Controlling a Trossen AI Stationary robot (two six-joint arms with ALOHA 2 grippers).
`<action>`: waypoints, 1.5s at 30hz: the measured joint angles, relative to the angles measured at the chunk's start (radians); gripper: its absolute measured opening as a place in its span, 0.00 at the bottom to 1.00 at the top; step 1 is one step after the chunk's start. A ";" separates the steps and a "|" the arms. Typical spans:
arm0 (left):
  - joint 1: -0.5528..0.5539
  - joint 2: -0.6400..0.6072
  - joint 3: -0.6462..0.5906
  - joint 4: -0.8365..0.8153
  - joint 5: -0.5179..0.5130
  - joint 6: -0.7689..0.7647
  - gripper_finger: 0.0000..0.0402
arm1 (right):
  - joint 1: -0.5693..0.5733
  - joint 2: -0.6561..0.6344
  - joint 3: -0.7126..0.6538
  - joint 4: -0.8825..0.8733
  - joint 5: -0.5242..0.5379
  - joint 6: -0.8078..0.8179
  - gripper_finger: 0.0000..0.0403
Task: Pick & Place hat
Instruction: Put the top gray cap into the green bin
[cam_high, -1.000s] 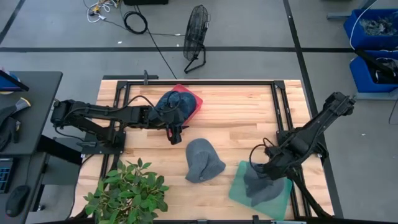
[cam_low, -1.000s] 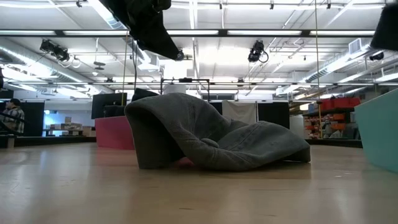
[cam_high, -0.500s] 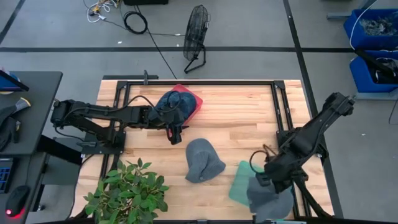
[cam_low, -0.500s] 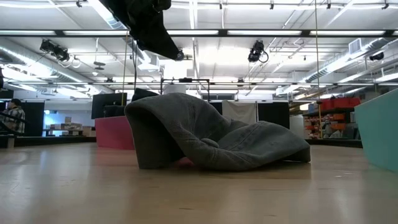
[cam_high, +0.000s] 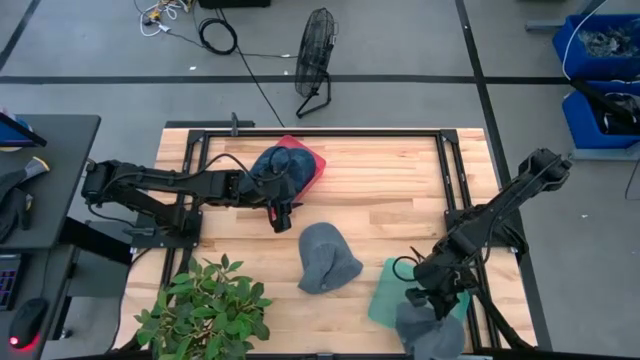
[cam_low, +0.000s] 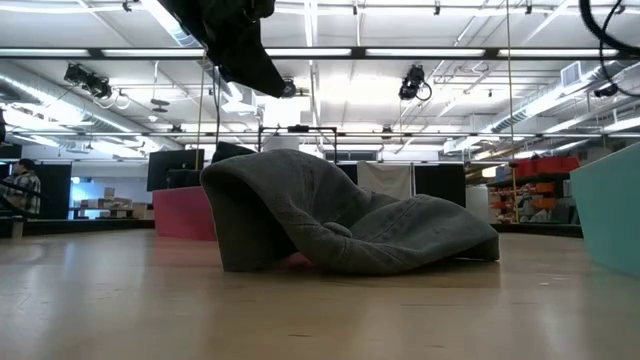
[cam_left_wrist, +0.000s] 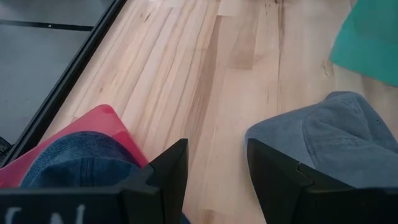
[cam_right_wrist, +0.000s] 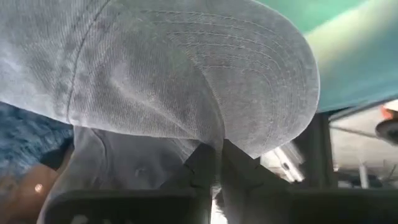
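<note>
A grey hat (cam_high: 327, 257) lies crumpled on the wood near the table's middle, also in the low view (cam_low: 330, 225). A blue denim hat (cam_high: 275, 165) sits in a red tray (cam_high: 310, 165) at the far side. My left gripper (cam_high: 284, 218) hovers open between that tray and the middle hat, touching nothing (cam_left_wrist: 217, 152). My right gripper (cam_high: 418, 298) is shut on a second grey hat (cam_high: 430, 332), which is over the teal tray's (cam_high: 392, 292) near end, by the table's near edge. My right gripper (cam_right_wrist: 216, 155) pinches the second grey hat between its two fingers, at the cloth just under the stitched brim (cam_right_wrist: 249, 87). The brim spreads out beyond the fingertips. In the high view the hat lies past the gripper toward the near edge; it is held up over the tray.
A leafy potted plant (cam_high: 205, 305) stands at the near left corner. A black frame (cam_high: 320, 130) borders the table's far and side edges. Bare wood lies between the middle hat and the teal tray. A fan (cam_high: 315, 60) stands on the floor beyond the table.
My right gripper has moved toward the table's near edge, staying shut on the grey hat. The hat has been carried from over the middle of the teal tray to over the tray's near end, by the table's near edge.
</note>
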 joint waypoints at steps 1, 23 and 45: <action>0.000 0.000 0.000 0.000 0.000 0.000 0.42 | -0.013 -0.008 -0.011 0.000 -0.002 -0.022 0.06; 0.000 0.000 0.000 0.002 0.000 -0.001 0.42 | -0.120 -0.188 -0.031 -0.631 0.245 -0.079 0.06; 0.000 0.000 0.000 0.003 0.000 -0.045 0.42 | -0.141 -0.183 -0.037 -0.562 0.108 -0.341 0.06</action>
